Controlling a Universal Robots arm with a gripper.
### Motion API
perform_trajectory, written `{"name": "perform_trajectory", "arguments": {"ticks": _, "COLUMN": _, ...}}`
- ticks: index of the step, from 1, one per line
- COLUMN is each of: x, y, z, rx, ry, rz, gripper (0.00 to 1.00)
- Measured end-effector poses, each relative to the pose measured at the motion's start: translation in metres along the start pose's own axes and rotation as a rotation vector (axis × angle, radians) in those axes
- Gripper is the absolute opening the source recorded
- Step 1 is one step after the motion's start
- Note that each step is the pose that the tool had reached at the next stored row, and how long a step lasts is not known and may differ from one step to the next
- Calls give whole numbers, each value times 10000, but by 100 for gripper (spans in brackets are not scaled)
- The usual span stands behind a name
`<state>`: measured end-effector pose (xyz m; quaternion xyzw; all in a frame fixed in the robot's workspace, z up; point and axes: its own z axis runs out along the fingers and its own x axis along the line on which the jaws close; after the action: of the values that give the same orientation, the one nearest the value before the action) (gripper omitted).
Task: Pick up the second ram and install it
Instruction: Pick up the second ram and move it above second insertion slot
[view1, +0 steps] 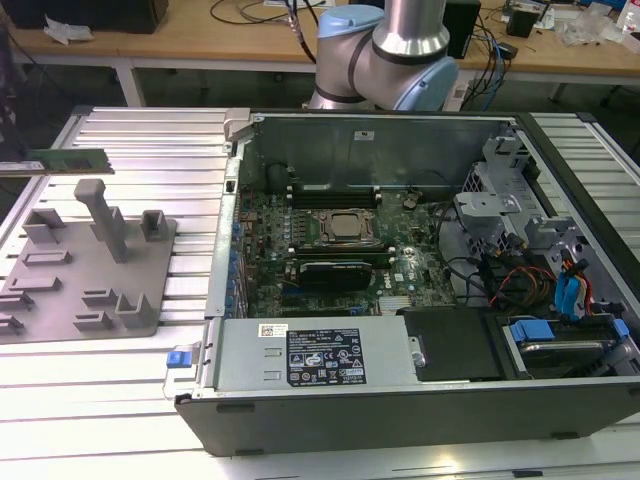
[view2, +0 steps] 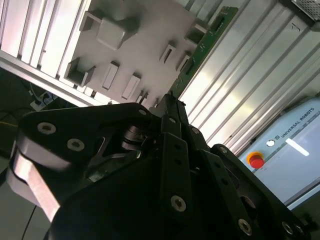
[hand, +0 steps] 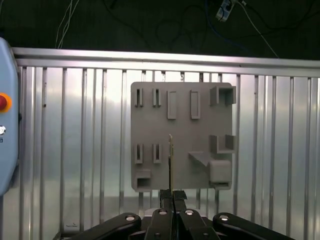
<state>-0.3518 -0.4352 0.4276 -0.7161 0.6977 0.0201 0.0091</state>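
My gripper (hand: 172, 194) is pinched narrow on the middle of the second ram (hand: 170, 160), holding it edge-on over the grey fixture plate (hand: 150, 125), well apart from the open computer case (view1: 400, 410), which I judge leaves its long edge free for seating.

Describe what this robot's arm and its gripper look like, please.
The arm is a silver metal tube with thick rounded joints capped in light blue. The black metal gripper, seen in both wrist views, is built from flat hinged links, and its link fingers are fastened with bright round screws.
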Motion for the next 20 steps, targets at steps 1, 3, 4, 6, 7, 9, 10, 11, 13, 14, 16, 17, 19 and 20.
{"name": "perform_trajectory", "arguments": {"ticks": 1, "x": 1, "y": -56, "z": 0, "rx": 2, "ry": -1, "rz": 0, "gripper": 9}}
{"name": "perform_trajectory", "arguments": {"ticks": 3, "x": 5, "y": -187, "z": -3, "rx": 0, "ry": 0, "rz": -2, "gripper": 9}}
{"name": "perform_trajectory", "arguments": {"ticks": 4, "x": 7, "y": -253, "z": -3, "rx": 1, "ry": -1, "rz": -1, "gripper": 9}}
{"name": "perform_trajectory", "arguments": {"ticks": 6, "x": 10, "y": -373, "z": -6, "rx": 1, "ry": 0, "rz": -1, "gripper": 9}}
{"name": "perform_trajectory", "arguments": {"ticks": 7, "x": 11, "y": -414, "z": -6, "rx": 1, "ry": 0, "rz": -1, "gripper": 9}}
{"name": "perform_trajectory", "arguments": {"ticks": 9, "x": 13, "y": -489, "z": -7, "rx": 1, "ry": -1, "rz": 0, "gripper": 9}}
{"name": "perform_trajectory", "arguments": {"ticks": 10, "x": 13, "y": -519, "z": -8, "rx": 1, "ry": -1, "rz": 0, "gripper": 9}}
{"name": "perform_trajectory", "arguments": {"ticks": 11, "x": 15, "y": -574, "z": -9, "rx": 1, "ry": -1, "rz": 0, "gripper": 9}}
{"name": "perform_trajectory", "arguments": {"ticks": 13, "x": 17, "y": -659, "z": -10, "rx": 1, "ry": 0, "rz": -2, "gripper": 9}}
{"name": "perform_trajectory", "arguments": {"ticks": 14, "x": 18, "y": -688, "z": -10, "rx": 1, "ry": 0, "rz": -2, "gripper": 9}}
{"name": "perform_trajectory", "arguments": {"ticks": 16, "x": 20, "y": -795, "z": -12, "rx": 1, "ry": 0, "rz": 0, "gripper": 9}}
{"name": "perform_trajectory", "arguments": {"ticks": 17, "x": 21, "y": -829, "z": -13, "rx": 1, "ry": 0, "rz": 0, "gripper": 9}}
{"name": "perform_trajectory", "arguments": {"ticks": 19, "x": 23, "y": -894, "z": -14, "rx": 1, "ry": 0, "rz": -1, "gripper": 9}}
{"name": "perform_trajectory", "arguments": {"ticks": 20, "x": 24, "y": -921, "z": -14, "rx": 1, "ry": -1, "rz": -1, "gripper": 9}}
